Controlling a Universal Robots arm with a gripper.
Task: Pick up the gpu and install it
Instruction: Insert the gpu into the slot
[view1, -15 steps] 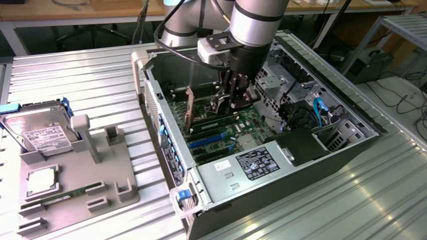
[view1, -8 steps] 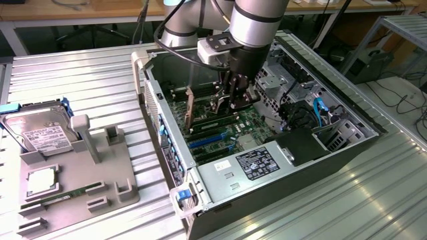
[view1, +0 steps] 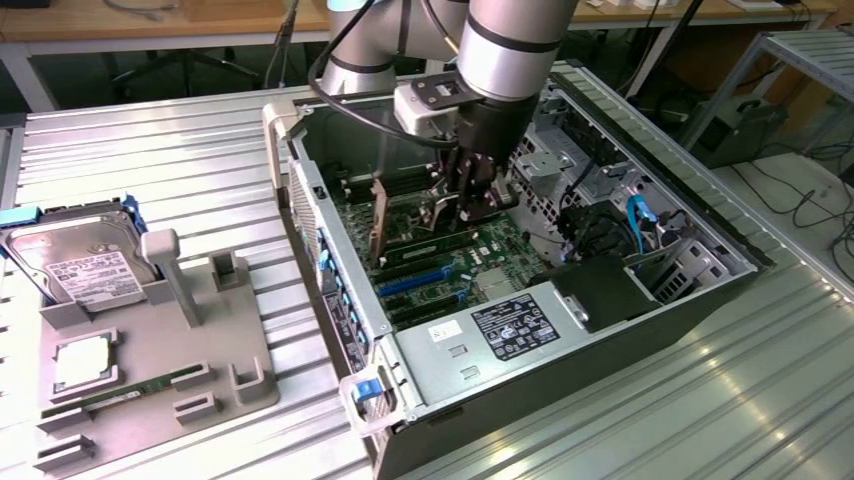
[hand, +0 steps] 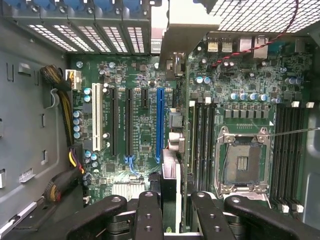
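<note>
the gripper (hand: 170, 210) is clamped on the gpu (hand: 170, 150), edge-on above the motherboard (hand: 135, 125) — it could miss the blue slot (hand: 160, 122) and jam.

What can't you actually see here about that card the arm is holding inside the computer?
- Exterior view: the pincer hides part of the gpu; its lower edge can't be made out.
- Wrist view: the gpu shows edge-on, so whether it sits in a slot is unclear.

A hard drive (view1: 78, 268) sits in a grey tray (view1: 240, 385).
</note>
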